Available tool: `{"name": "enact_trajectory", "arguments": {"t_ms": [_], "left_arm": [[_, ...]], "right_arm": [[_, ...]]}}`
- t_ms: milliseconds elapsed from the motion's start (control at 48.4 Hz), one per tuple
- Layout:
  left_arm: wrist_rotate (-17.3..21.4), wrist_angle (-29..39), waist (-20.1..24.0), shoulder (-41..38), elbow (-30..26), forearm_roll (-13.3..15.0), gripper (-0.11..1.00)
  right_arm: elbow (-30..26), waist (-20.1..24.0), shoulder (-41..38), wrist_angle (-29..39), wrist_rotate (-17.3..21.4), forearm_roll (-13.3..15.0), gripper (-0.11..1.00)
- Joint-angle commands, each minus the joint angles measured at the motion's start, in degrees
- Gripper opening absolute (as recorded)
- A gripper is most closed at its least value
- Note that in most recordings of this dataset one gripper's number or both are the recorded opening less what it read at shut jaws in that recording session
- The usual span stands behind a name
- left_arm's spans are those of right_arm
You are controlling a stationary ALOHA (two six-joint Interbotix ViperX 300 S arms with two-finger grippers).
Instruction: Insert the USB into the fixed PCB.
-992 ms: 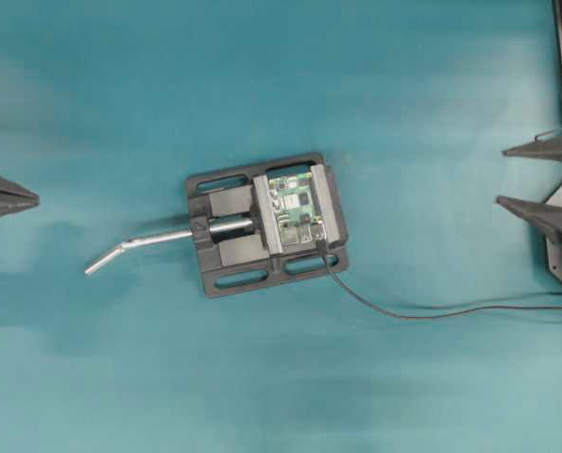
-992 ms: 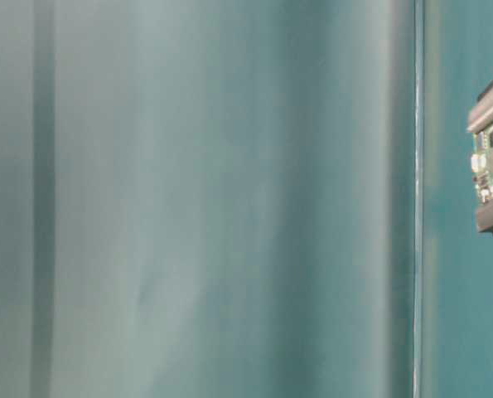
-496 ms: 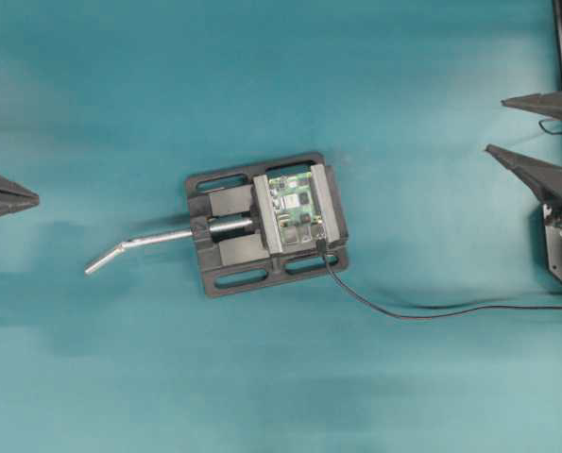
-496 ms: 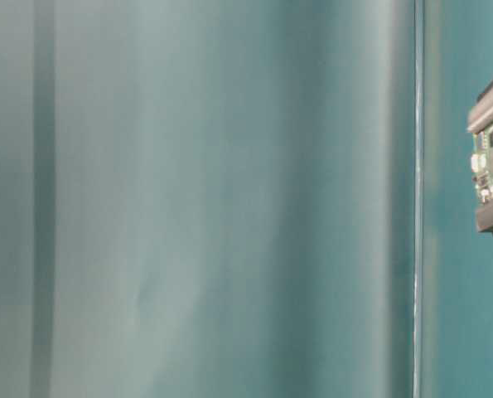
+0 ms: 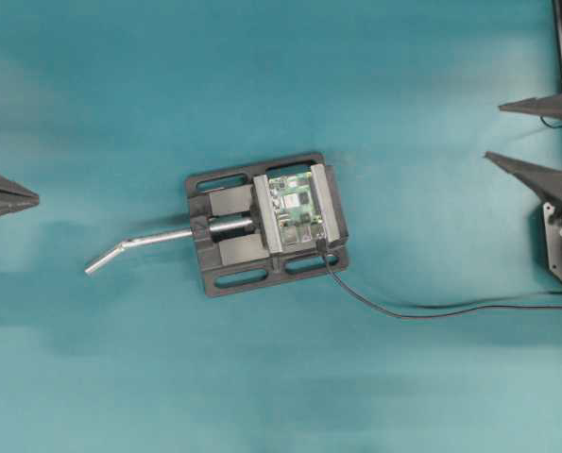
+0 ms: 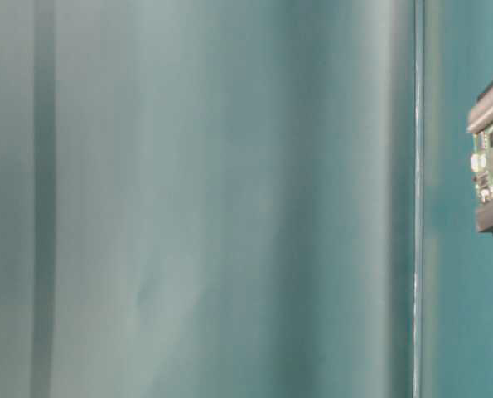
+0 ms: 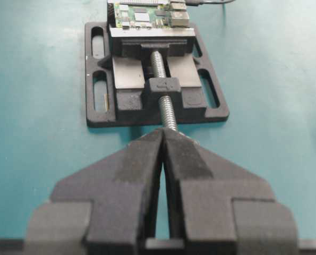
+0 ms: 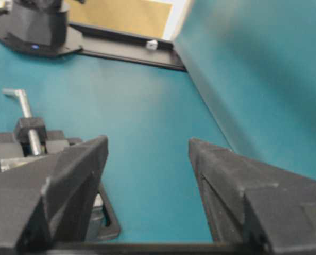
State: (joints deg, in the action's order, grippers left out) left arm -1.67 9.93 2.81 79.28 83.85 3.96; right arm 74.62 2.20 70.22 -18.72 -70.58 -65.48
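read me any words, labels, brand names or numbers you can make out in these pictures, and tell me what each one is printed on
"4": raised on the black screw block of the vise, seen from the left wrist; the digit is faint, so this reading is unsure.
Markings on the chips of the fixed PCB: too small and blurred to read in any view.
The cable and both arms show no legible text.

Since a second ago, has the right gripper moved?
Yes. In the overhead view the right gripper, jaws open, has shifted, while the vise stays put.
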Motion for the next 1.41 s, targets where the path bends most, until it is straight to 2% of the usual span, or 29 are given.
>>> {"name": "enact_trajectory", "arguments": {"t_ms": [0, 227, 723, 889, 1116, 1261, 1385], "left_arm": [[-0.2, -0.3, -0.1, -0.4, -1.3, -0.2, 0.01], [-0.2, -0.3, -0.1, -0.4, -1.3, -0.2, 0.01], [-0.2, -0.3, -0.1, -0.4, -1.3, -0.2, 0.01], [-0.2, -0.3, -0.1, -0.4, -1.3, -0.2, 0.01], [-0.2, -0.3, -0.2, -0.4, -1.3, -0.2, 0.01], [-0.2, -0.3, -0.1, -0.4, -1.3, -0.2, 0.01], [-0.2, -0.3, -0.1, -0.4, -1.3, -0.2, 0.01]], "right_arm": [[0.6, -0.4, 1.2, 0.3, 0.0, 0.3, 0.70], [3.9, -0.5, 5.9, 0.4, 0.2, 0.3, 0.70], [6.6, -0.5, 9.1, 0.4, 0.3, 0.3, 0.70], [7.2, -0.4, 9.2, 0.0, 1.3, 0.3, 0.70], [7.6, -0.6, 8.2, -1.4, 1.1, 0.4, 0.77], [8.9, -1.1, 7.8, -5.4, 1.1, 0.4, 0.77], [9.5, -1.1, 7.9, -5.7, 1.1, 0.4, 0.77]]}}
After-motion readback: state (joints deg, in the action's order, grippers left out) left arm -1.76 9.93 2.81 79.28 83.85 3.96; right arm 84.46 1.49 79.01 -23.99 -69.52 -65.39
